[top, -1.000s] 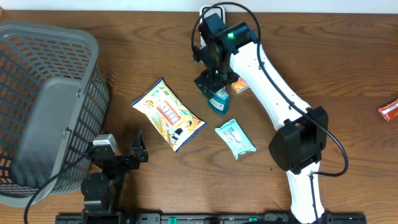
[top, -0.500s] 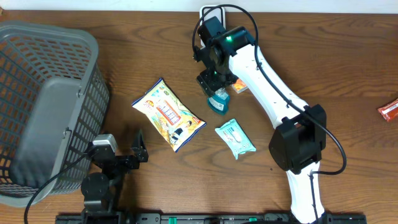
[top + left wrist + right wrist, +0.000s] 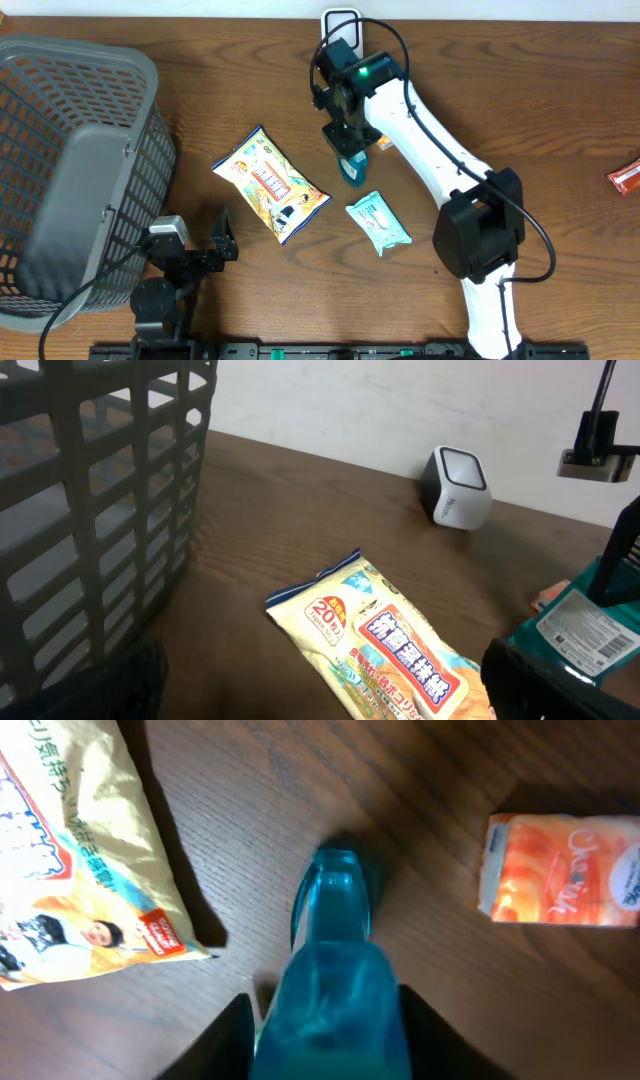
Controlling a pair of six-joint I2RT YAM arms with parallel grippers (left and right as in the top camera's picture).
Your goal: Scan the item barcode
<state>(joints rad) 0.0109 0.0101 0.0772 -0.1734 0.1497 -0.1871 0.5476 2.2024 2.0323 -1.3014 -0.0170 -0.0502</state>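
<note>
so the right gripper (image 3: 328,1025) had its fingers squeezed in on both sides of the teal bottle (image 3: 332,920), which poked out toward 12 o'clock from the jaws, snack bag (image 3: 70,850) at its 9 o'clock, orange pack (image 3: 565,870) at 2 o'clock, while the left gripper (image 3: 320,695) sat wide apart holding nothing.

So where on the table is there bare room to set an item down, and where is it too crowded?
Widest bare wood: right side, between the right arm and the red packet. Also the strip between the basket and the scanner. Crowded: the centre, where snack bag, teal bottle, orange pack and wipes pack sit close.
</note>
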